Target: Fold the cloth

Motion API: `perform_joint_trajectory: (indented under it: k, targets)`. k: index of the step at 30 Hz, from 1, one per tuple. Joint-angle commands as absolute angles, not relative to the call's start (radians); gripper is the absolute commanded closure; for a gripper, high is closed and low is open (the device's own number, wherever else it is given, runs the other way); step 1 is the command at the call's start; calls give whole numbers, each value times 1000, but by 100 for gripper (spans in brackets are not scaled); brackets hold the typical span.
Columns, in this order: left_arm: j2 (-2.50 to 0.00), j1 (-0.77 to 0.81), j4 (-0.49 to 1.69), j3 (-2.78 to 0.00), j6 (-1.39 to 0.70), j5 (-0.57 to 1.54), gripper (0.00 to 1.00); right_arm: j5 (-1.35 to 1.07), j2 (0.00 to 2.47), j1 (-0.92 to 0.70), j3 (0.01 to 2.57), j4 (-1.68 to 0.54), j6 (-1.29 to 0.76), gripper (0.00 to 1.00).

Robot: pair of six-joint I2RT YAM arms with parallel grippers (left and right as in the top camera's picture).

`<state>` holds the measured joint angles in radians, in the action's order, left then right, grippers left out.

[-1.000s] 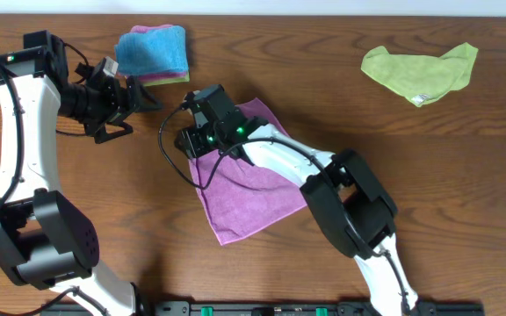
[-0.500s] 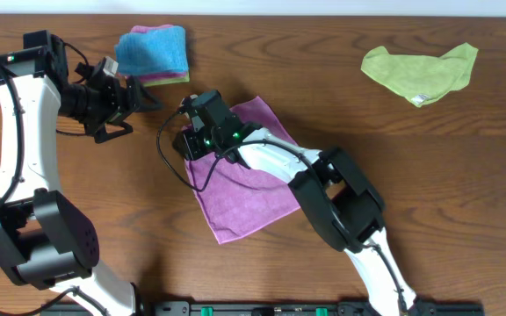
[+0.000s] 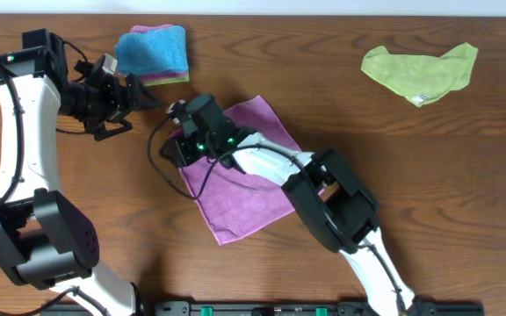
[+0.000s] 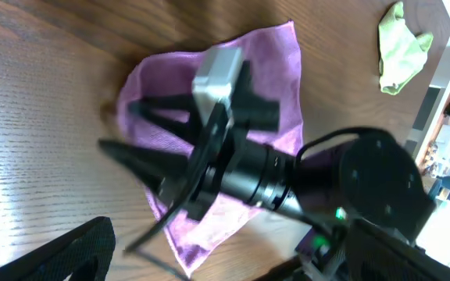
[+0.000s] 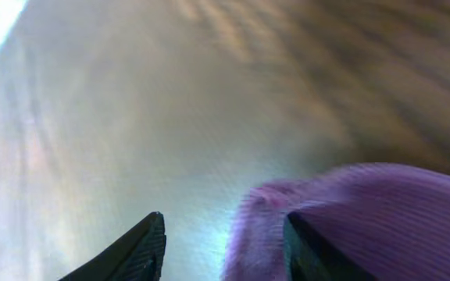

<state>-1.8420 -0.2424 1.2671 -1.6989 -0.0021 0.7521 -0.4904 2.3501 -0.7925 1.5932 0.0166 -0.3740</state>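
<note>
The purple cloth (image 3: 253,180) lies spread flat on the wooden table, one corner pointing left. My right gripper (image 3: 176,145) is low at that left corner, open. In the right wrist view (image 5: 225,251) the fuzzy cloth corner (image 5: 366,211) lies between the fingers, against the right finger (image 5: 315,250); the left finger stands over bare wood. My left gripper (image 3: 139,112) is open and empty, held above the table left of the cloth. Its wrist view shows the cloth (image 4: 276,78) under the right gripper (image 4: 127,129).
A folded stack with a bright blue cloth (image 3: 152,51) on top lies at the back left, close to my left gripper. A lime-green cloth (image 3: 420,70) lies crumpled at the back right and also shows in the left wrist view (image 4: 401,43).
My right gripper has slid left along the cloth toward its left corner. The left arm has not moved.
</note>
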Motion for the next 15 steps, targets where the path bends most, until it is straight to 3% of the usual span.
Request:
perform_joint_trajectory:
  k: [1, 15]
  targets:
    - [-1836, -249, 1266, -1718, 8, 749, 5, -543, 2368, -811, 1615, 16, -371, 49]
    - [-1831, -249, 1261, -1740, 8, 783, 5, -434, 2230, -725, 1629, -118, -261, 47]
